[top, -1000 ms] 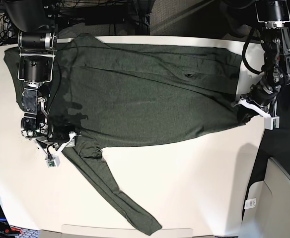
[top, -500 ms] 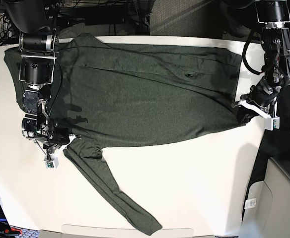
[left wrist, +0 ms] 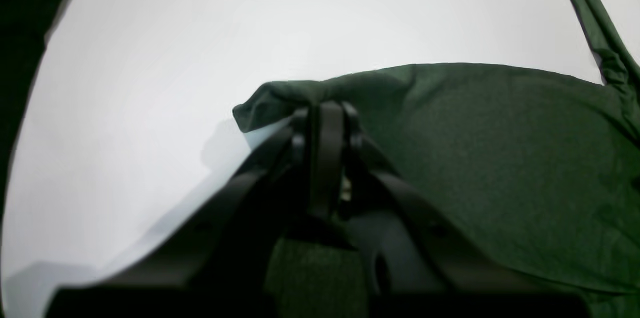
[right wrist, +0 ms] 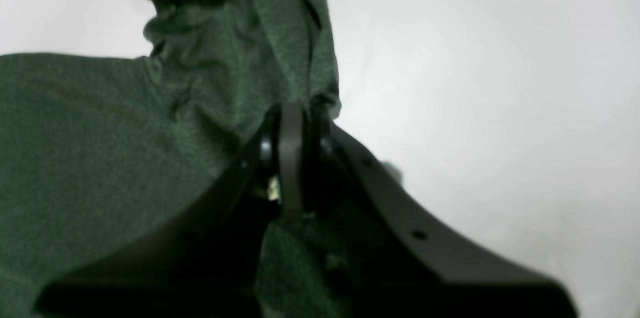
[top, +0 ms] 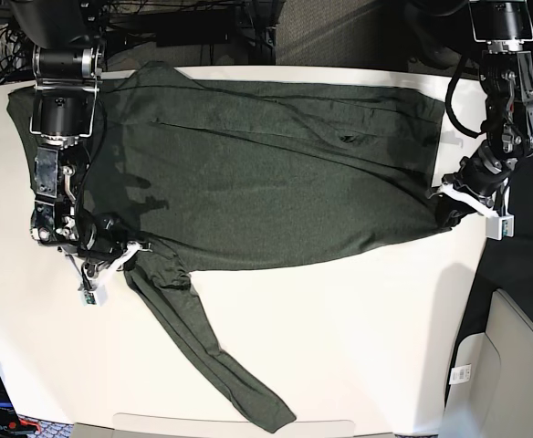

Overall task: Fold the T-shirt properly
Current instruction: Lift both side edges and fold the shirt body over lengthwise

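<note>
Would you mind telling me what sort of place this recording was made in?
Probably a robotics lab or workshop: a plain white table holding one shirt, cable bundles behind it, and two arms mounted at its ends.

You have a white table as the work surface, rounded at its corners. One item lies directly on it: the T-shirt, dark olive green, spread flat across the table's far half. One long sleeve runs diagonally from the shirt's body to the table's near edge. The near half beside that sleeve is bare white.
</note>
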